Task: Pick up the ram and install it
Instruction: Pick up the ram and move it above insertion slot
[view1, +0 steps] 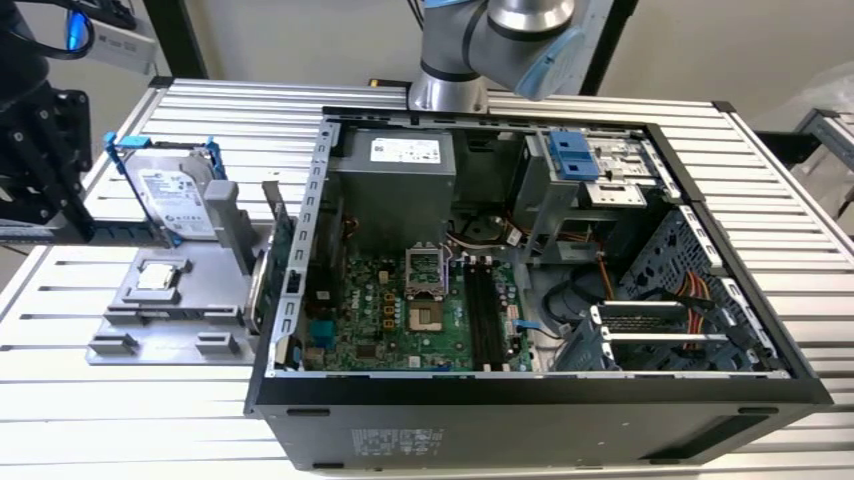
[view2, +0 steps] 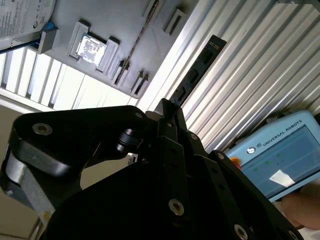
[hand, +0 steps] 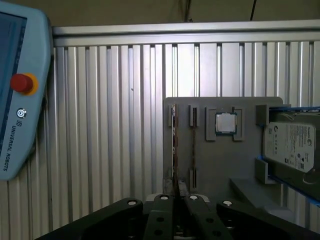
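The ram (view1: 274, 215) is a thin dark stick held in my gripper's fingertips, at the exterior view's left. I see it edge-on in the first wrist view, and its flat face with the chips in the second. My black gripper (view1: 67, 210) hangs at the far left of the exterior view, above the table and apart from the holder. In the first wrist view the gripper (hand: 176, 199) is shut on the ram's near end. The motherboard's long memory slots (view1: 483, 315) lie bare inside the open computer case (view1: 534, 410).
The holder carries a silver hard drive in a blue frame (view1: 174, 200) (hand: 292, 145) and a small square processor chip (view1: 158, 278) (hand: 225, 123). A teach pendant (hand: 20, 100) (view2: 280, 155) sits beside the table, with a hand (view2: 300, 210) under it. The arm's base (view1: 494, 40) stands behind the case.
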